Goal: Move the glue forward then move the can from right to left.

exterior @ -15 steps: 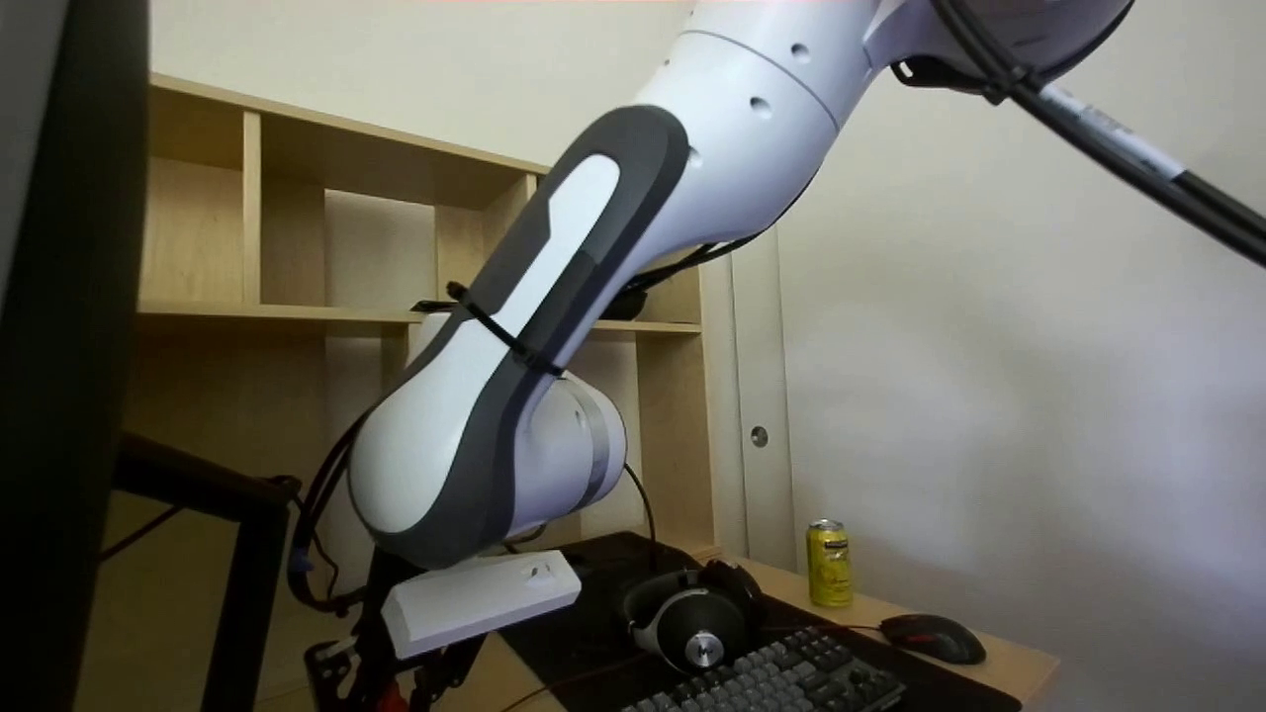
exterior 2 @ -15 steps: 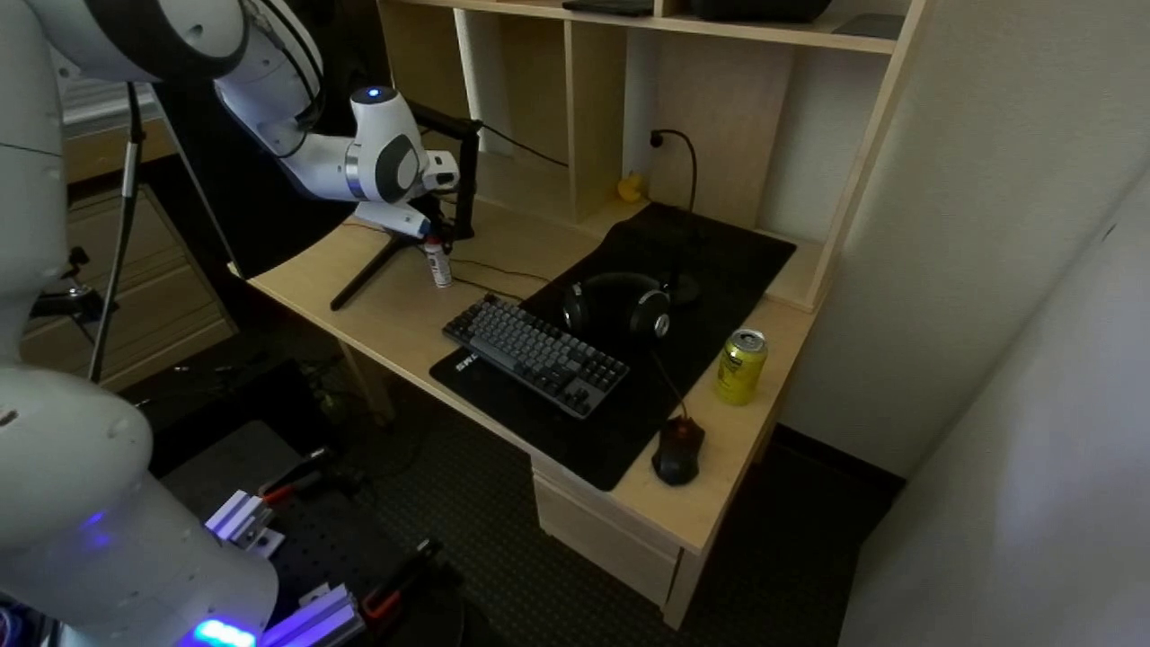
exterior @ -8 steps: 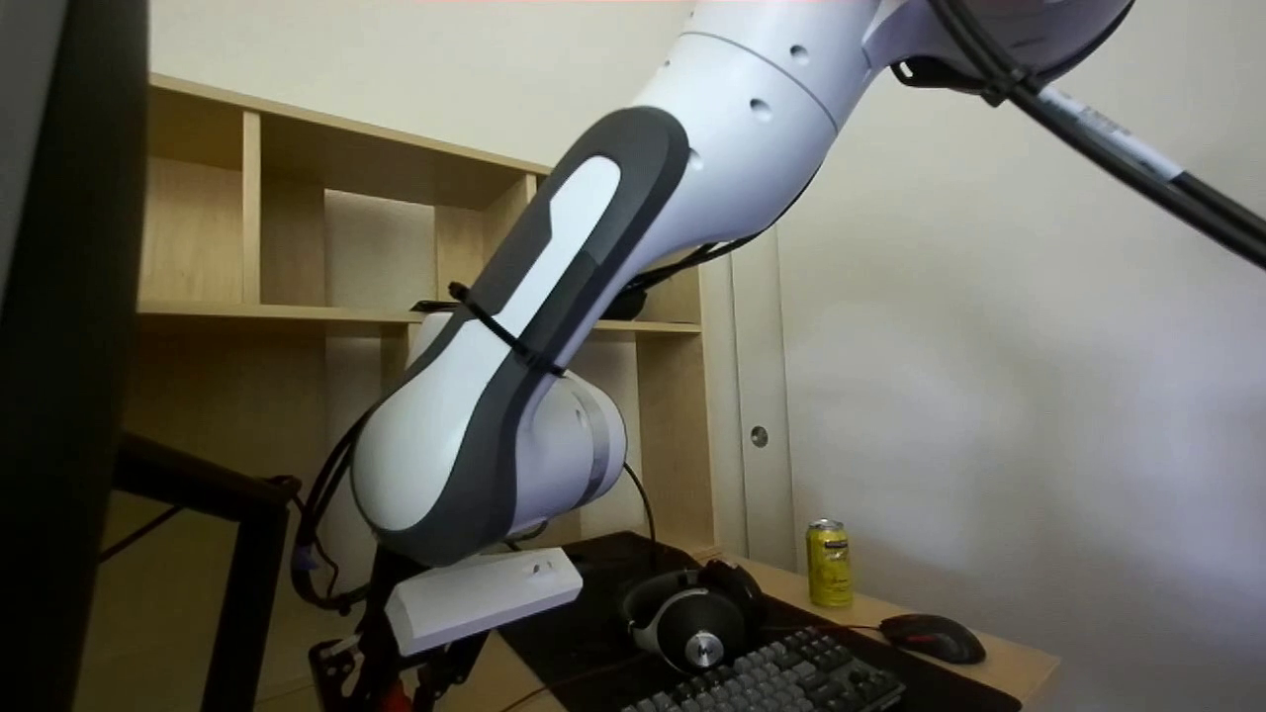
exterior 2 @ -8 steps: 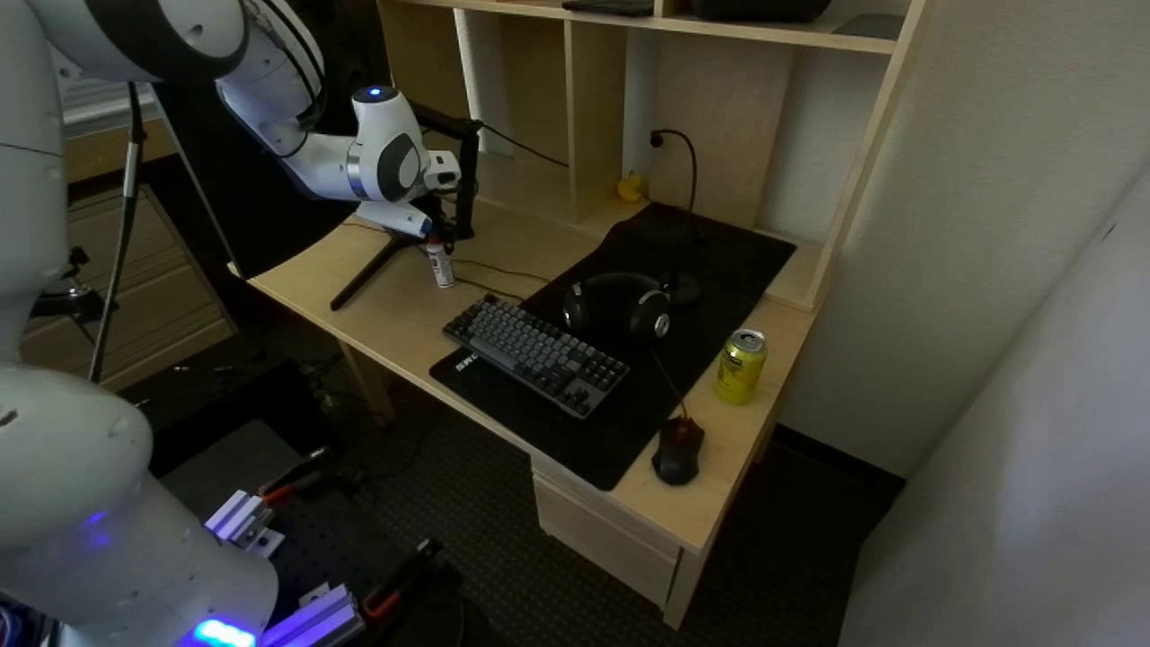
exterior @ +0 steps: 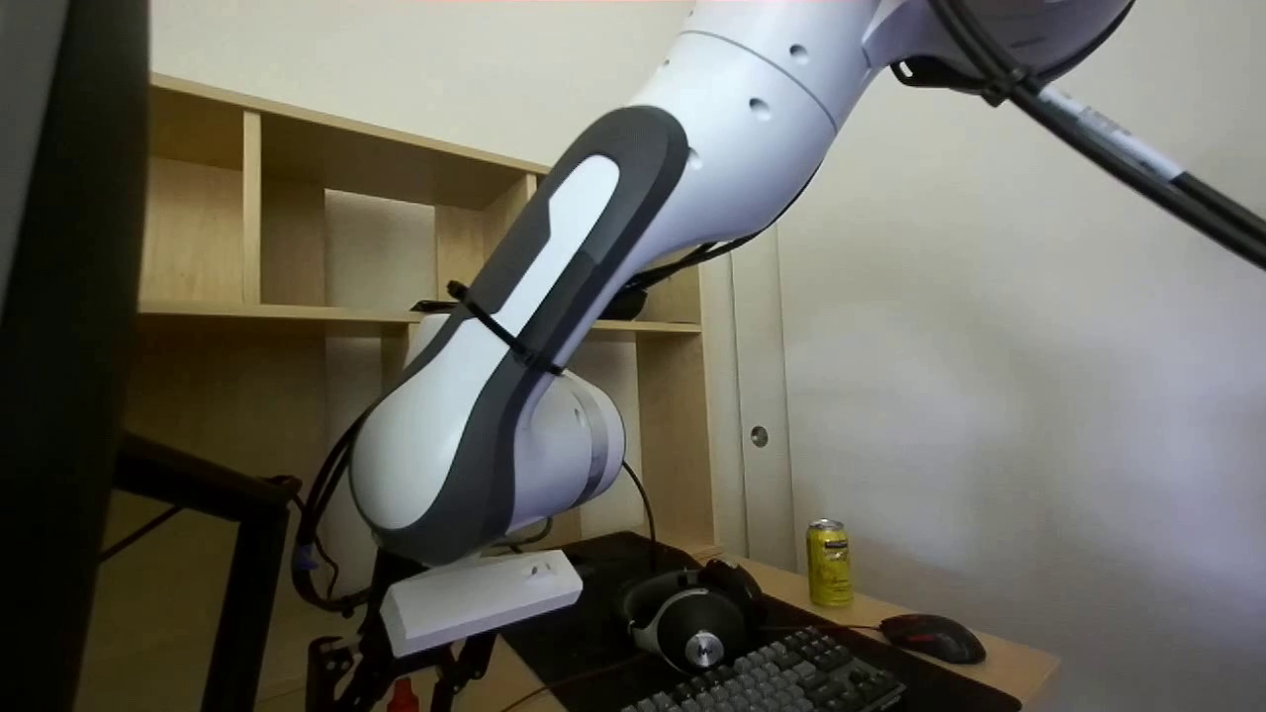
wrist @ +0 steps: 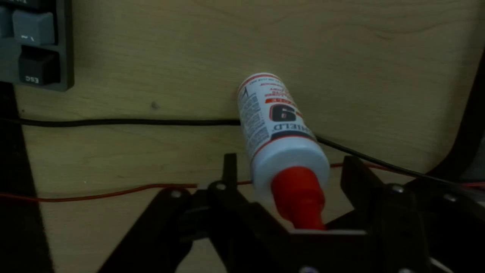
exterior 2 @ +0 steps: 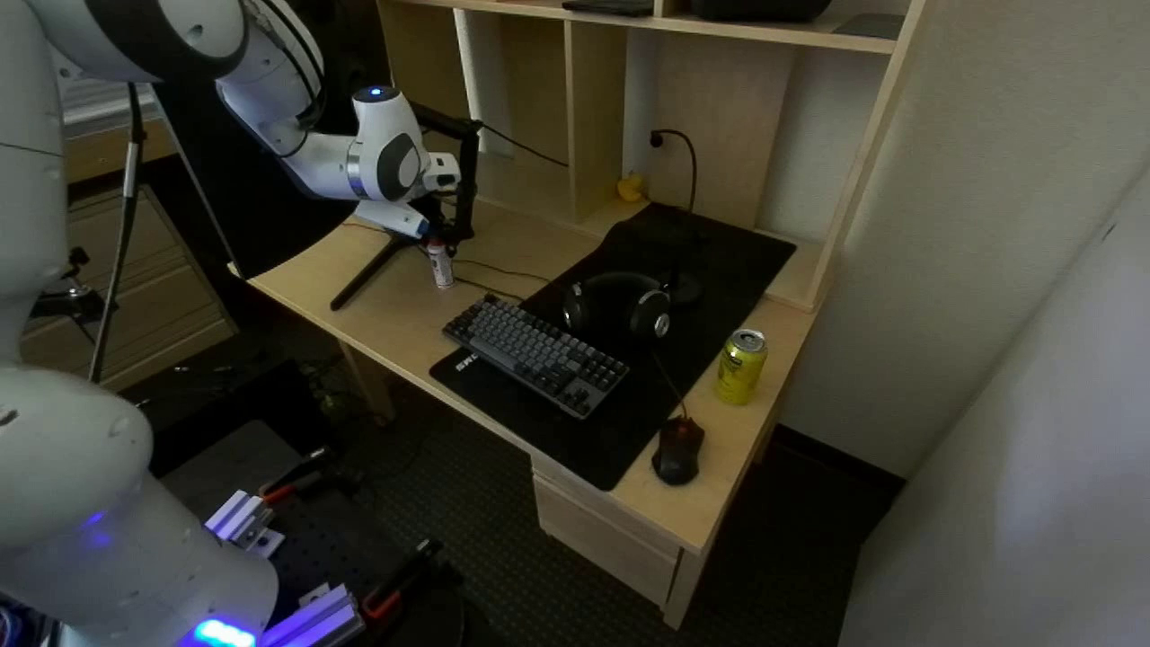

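The glue (wrist: 261, 110), a slim white bottle with a red cap, stands on the desk. It also shows in an exterior view (exterior 2: 441, 267); in another exterior view only its red cap (exterior: 403, 696) shows, at the bottom edge. My gripper (wrist: 291, 168) is open around the upper part of the glue, one finger on each side, with gaps visible in the wrist view. In the exterior views the gripper (exterior: 396, 677) points down over the bottle. The yellow-green can (exterior 2: 741, 368) stands on the desk's far right; it also shows in an exterior view (exterior: 829, 566) and is out of the wrist view.
A keyboard (exterior 2: 539, 350), headphones (exterior 2: 620, 310) and a thin lamp stand on or by the black mat (exterior 2: 575, 449). The mouse (exterior 2: 678, 451) lies near the can. A black monitor stand (exterior 2: 373, 270) is close beside the glue. Cables (wrist: 125, 122) run past the bottle.
My gripper's fingers have spread wider apart, and the red cap now shows more freely between them. The arm has hardly moved. The can stays where it was.
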Available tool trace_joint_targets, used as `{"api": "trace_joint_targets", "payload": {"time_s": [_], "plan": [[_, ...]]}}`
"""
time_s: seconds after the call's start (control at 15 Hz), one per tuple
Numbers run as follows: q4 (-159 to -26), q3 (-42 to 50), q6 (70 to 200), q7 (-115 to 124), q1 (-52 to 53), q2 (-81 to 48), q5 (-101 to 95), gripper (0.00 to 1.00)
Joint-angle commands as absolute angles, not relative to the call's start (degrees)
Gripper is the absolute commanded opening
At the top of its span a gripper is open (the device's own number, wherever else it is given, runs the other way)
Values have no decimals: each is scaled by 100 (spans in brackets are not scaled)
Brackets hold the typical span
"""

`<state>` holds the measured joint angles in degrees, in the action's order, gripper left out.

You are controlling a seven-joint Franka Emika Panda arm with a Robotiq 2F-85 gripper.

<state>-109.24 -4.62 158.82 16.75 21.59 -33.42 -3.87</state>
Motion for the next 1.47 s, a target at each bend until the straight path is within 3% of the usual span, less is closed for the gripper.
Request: {"api": "trace_joint_targets", "payload": {"time_s": [0.0,0.33,0.4,0.67,0.93,1.13,1.4], "plan": [[-10832,-197,15527,1867,2376,-3347,-541,99],[-10741,185,15428,2114,2650,-3374,-1071,100],[-11169,43,14968,2055,2648,-2419,-1000,100],[-11026,-757,14110,1407,2206,-1758,-374,100],[-10896,-769,12950,2079,2237,-622,-811,100],[-10852,-697,11976,2630,1824,-19,-1044,100],[-11195,-406,11951,2749,1017,503,-606,100]]}}
